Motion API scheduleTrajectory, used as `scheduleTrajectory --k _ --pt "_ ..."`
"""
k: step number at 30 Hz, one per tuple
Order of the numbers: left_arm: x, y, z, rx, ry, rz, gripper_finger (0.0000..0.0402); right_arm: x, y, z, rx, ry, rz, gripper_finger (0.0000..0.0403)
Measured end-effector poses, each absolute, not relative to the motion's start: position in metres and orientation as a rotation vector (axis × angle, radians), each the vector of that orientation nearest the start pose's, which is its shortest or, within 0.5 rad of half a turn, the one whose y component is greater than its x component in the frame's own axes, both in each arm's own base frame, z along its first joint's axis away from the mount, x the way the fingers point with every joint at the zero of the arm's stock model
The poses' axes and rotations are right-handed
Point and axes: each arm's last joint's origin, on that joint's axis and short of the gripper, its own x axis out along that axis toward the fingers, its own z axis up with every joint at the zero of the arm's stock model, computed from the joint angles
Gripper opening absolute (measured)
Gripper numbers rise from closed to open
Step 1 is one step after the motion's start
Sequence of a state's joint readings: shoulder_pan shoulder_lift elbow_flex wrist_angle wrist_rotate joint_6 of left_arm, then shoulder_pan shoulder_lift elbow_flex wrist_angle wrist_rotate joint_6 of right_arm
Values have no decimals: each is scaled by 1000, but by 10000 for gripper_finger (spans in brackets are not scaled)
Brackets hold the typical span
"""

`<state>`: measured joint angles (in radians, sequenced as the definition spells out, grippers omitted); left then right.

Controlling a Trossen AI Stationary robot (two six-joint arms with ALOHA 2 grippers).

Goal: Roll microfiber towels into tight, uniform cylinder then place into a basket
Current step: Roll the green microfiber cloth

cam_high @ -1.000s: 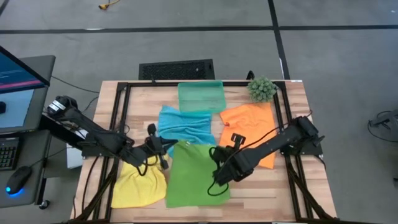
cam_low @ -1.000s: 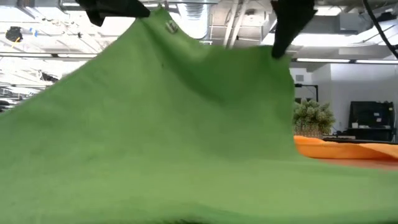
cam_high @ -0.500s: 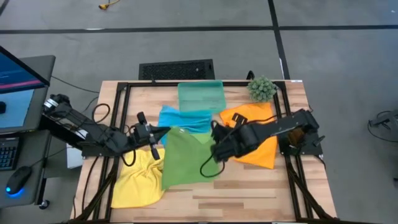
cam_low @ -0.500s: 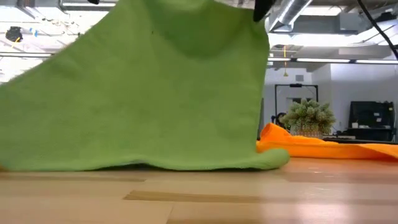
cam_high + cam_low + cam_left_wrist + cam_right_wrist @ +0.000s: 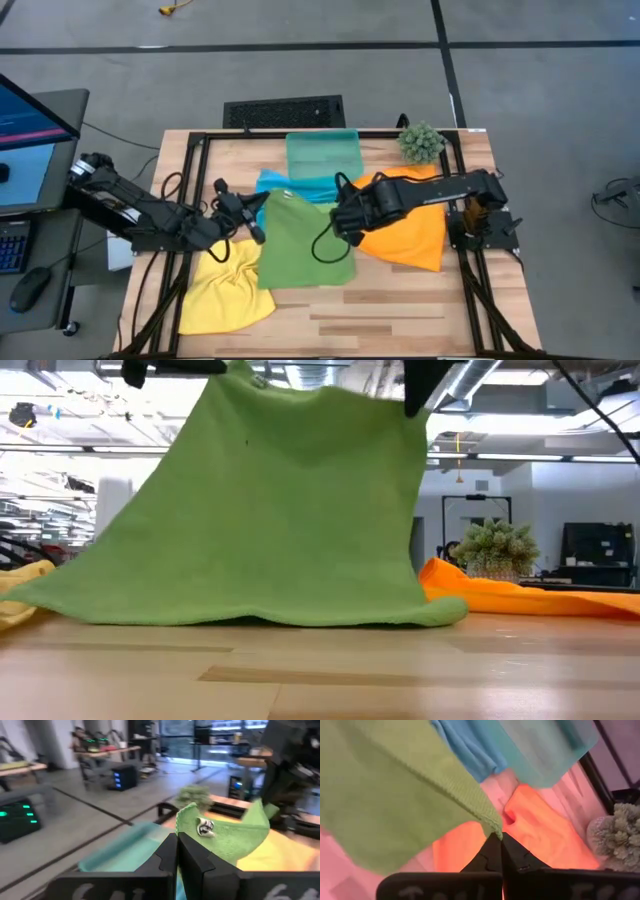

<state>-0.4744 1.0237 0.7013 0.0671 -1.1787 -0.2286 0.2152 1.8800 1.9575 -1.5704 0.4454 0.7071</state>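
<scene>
Both grippers held one edge of the green towel (image 5: 300, 245) raised above the table (image 5: 400, 310). The left gripper (image 5: 256, 207) was pressed together on one top corner, the one carrying a small white label (image 5: 205, 827). The right gripper (image 5: 343, 215) was pinched on the other top corner. In the low view the cloth hung like a curtain, its lower edge resting on the wood near the middle of the table.

The step in hand appeared to be spreading this towel flat before rolling. To do it well, the two corners should stay level and drawn apart enough to keep the top edge taut. Lowering should run from the resting edge toward the held edge, so that no fold is trapped. The cloth should land on bare wood toward the front edge, since it overlapped the blue towel (image 5: 290, 190) and lay just beside the orange towel (image 5: 410, 235). A flat, square start favours a tight, even roll.

The yellow towel (image 5: 225, 290) lay crumpled near the front left corner. The basket (image 5: 322, 155) stood at the middle of the back edge, touching the blue towel. No towel appeared to be inside it. A spiky plant ball (image 5: 421, 143) sat near the back right corner.
</scene>
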Motion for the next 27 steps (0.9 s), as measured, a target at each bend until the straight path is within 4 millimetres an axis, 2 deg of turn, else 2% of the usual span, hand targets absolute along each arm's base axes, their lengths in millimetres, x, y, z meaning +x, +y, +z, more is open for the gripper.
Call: scheduleTrajectory --k 5,10,13,17,20,23,27 --pt "202 -61 289 -6 97 797 0 348 33 337 106 1282 -685 3" --pt "210 -47 286 -26 119 790 0 351 -5 338 274 1319 -643 4" --pt "214 -43 285 -62 127 731 0 353 -21 338 377 1337 -572 4" --pt "217 -41 282 -46 156 692 0 354 -31 338 456 1348 -478 4" --pt "214 -30 285 14 150 837 0 353 -36 338 460 1357 -496 4" --pt "210 -20 290 -6 115 930 0 351 -44 338 496 1355 -554 3" --pt "212 -10 288 -63 102 969 0 360 -52 332 600 1332 -461 5"
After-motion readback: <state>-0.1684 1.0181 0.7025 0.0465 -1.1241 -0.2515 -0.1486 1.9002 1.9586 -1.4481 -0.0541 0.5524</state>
